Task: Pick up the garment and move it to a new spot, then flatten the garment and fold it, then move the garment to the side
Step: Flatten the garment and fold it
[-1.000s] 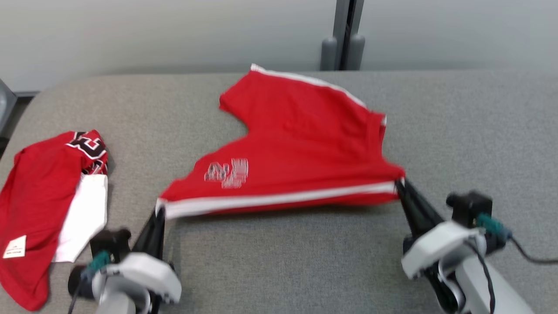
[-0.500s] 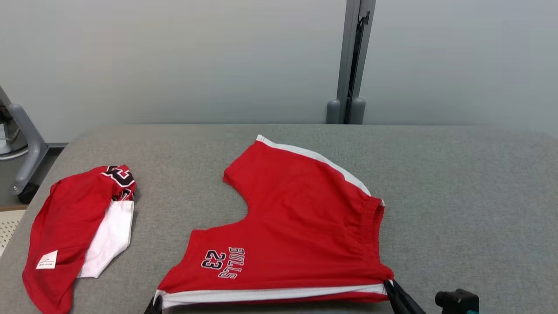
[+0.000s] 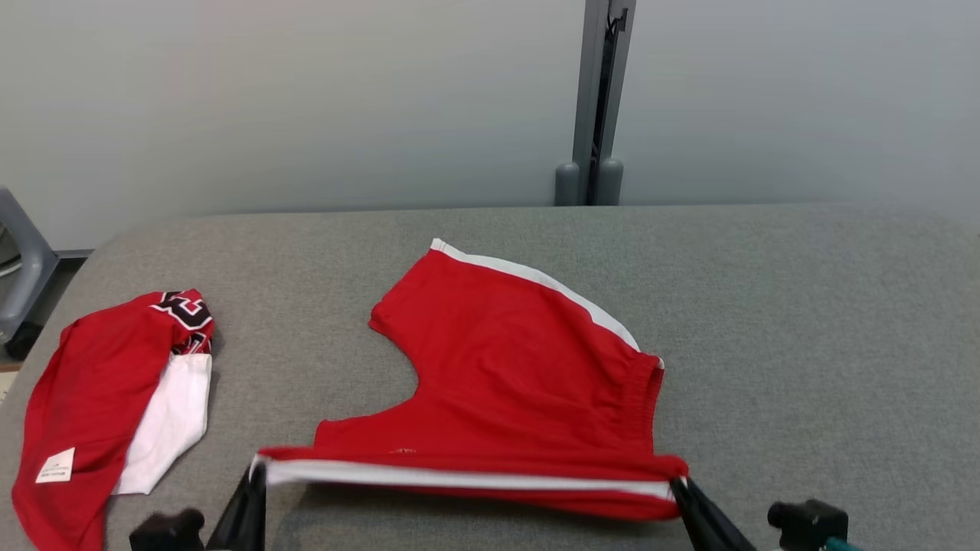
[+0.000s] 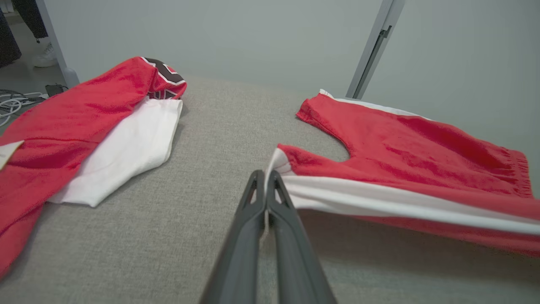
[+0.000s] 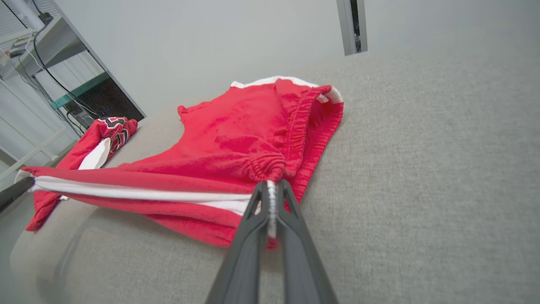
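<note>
Lying on the table in the head view, the shorts had their near edge lifted between left gripper and right gripper. Left wrist view: fingers pinched the hem corner. Right wrist view: fingers clamped the waistband.

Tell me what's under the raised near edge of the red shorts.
Beneath the lifted edge of the red shorts, shadowed gray table shows. Farther back the shorts lie flat on it, hiding whatever they cover.

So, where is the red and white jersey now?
In the head view, the jersey lies near the table's left edge, apart from the red shorts in the middle.
</note>
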Tool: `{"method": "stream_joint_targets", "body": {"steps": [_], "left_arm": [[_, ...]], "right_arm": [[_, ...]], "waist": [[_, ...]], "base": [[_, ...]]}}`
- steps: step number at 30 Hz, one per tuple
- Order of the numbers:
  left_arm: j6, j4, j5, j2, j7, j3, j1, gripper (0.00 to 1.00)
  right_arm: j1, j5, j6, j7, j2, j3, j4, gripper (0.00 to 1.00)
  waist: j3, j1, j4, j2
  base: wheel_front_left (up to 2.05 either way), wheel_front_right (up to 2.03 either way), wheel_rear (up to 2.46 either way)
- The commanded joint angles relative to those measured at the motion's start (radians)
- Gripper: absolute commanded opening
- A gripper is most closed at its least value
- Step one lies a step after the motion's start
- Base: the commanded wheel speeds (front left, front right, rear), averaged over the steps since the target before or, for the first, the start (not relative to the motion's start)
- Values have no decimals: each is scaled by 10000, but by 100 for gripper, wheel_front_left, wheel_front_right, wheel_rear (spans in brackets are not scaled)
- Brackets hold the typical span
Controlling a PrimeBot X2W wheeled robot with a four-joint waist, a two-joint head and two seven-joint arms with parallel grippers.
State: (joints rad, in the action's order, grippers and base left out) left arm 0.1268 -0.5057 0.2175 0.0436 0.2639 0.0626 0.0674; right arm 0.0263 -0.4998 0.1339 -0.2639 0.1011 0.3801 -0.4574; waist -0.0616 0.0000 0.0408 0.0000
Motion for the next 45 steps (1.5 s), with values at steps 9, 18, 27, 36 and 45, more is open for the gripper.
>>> {"method": "stream_joint_targets", "body": {"steps": [9,18,27,36,45], "left_arm": [[21,-219,-862,556,4,-699,-4199,0],[34,-2416,-1387,1038,4,-1572,-8307,0],[-292,-5117,-1852,1298,0,-2048,-10851,0],[-524,-6107,-1927,1216,3,-2301,-11829,47],[-550,-6202,-1636,977,2,-2260,-11272,100]], "right_arm": [[-2758,31,-37,-5,-352,-644,42,0],[-5005,-105,-33,-5,-469,-660,124,0],[-5581,-345,-35,-3,-461,-457,898,0],[-5818,-437,-33,-5,-471,-273,1191,24],[-5581,368,-32,-5,-487,-465,1622,100]], "waist": [[2494,0,-680,0],[4654,0,-1360,0],[5804,0,-2165,0],[6039,0,-2259,0],[5594,0,-1998,0]], "base": [[0,0,0],[0,0,0],[0,0,0],[0,0,0],[0,0,0]]}}
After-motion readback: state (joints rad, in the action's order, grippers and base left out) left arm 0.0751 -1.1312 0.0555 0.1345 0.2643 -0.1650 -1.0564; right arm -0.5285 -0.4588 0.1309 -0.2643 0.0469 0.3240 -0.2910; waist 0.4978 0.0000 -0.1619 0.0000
